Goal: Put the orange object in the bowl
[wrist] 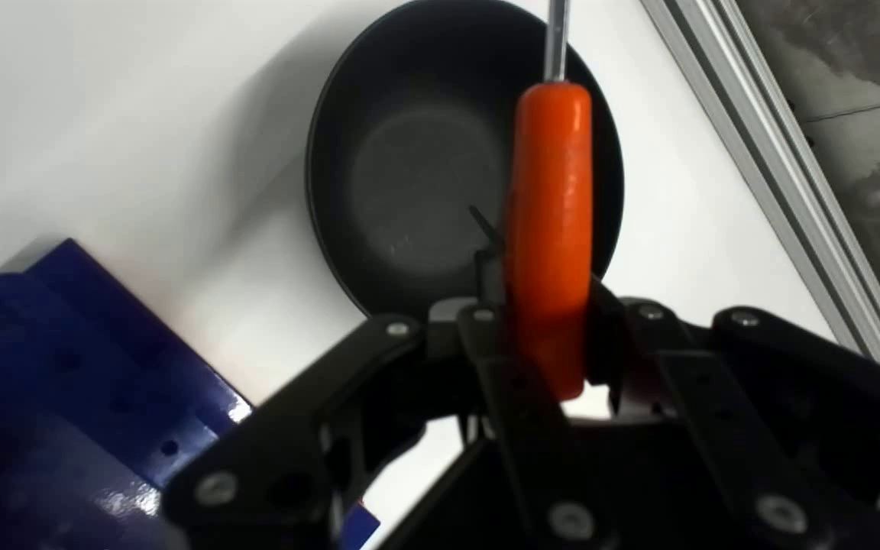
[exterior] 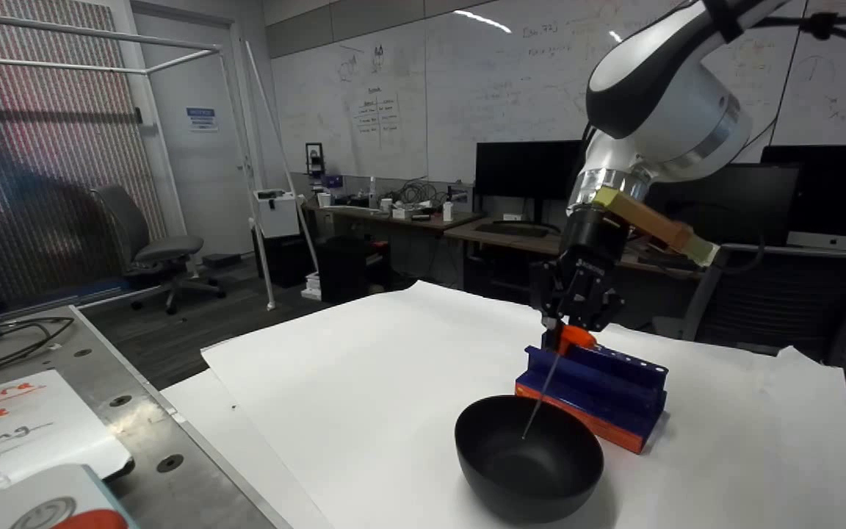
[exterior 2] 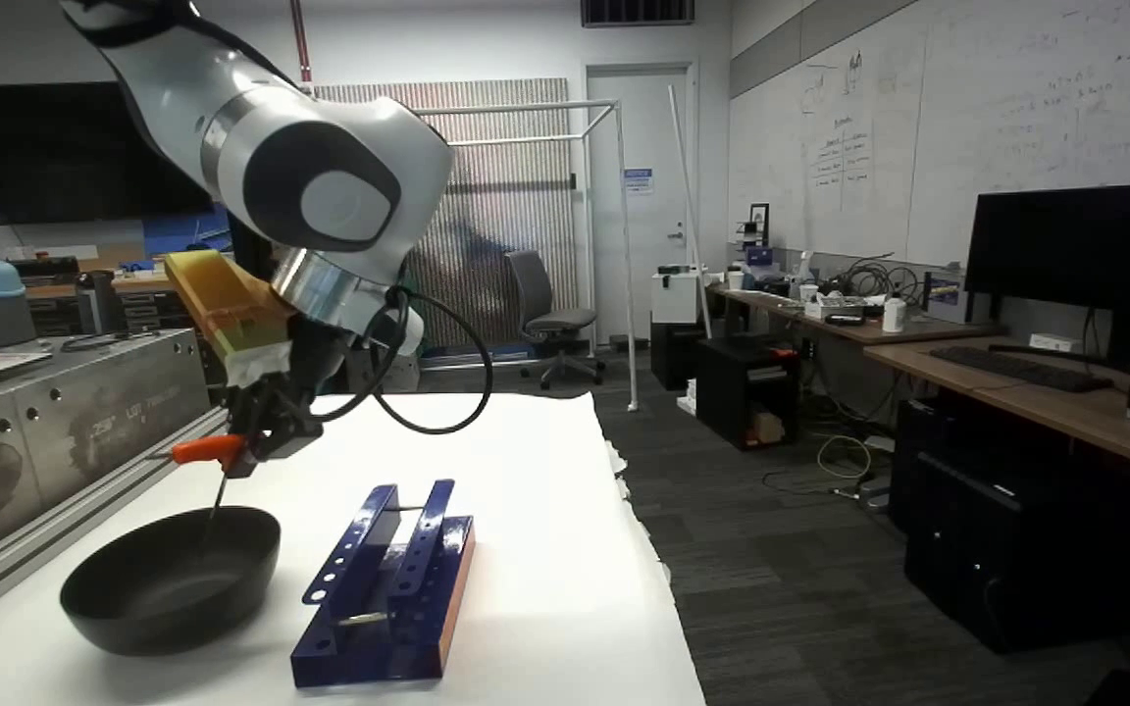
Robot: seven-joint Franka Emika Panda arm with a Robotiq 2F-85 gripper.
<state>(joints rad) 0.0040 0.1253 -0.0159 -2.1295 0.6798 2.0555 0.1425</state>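
Bench (exterior: 188, 492) at far left, metal with holes; paper (exterior: 34, 419) on it, marked in red and black. Past it, grey chair (exterior: 166, 250) near a door (exterior: 195, 169). White sheet (exterior: 364, 382) spreads under the main items; whiteboard (exterior: 460, 95) with writing on the wall behind.

Bowl (exterior: 529, 507) is black, round, upright on the sheet. Thin rod (exterior: 541, 397) slants down from the grip, lower end over the bowl's inside; can't tell if the tip touches the bowl; the rod is part of the orange tool (exterior: 577, 338). Orange tool is up in the air above the bowl. Its handle (exterior 2: 207, 449) looks near level in an exterior view; in the wrist view a metal shaft (wrist: 554, 46) runs from the handle's end out of frame. Gripper (wrist: 551, 328) pinches the handle between its two sides, clear of the bowl.

Rack (exterior: 592, 397) sits on the sheet just right of the bowl, near but apart: blue, orange-red strip (exterior: 599, 425) along the base, two pierced rails (exterior 2: 425, 534) on top in an exterior view. Yellow-orange block (exterior: 651, 222) juts out by the wrist; arm (exterior: 676, 117) extends from upper right. Dark chair (exterior: 783, 301) behind the sheet, far right.
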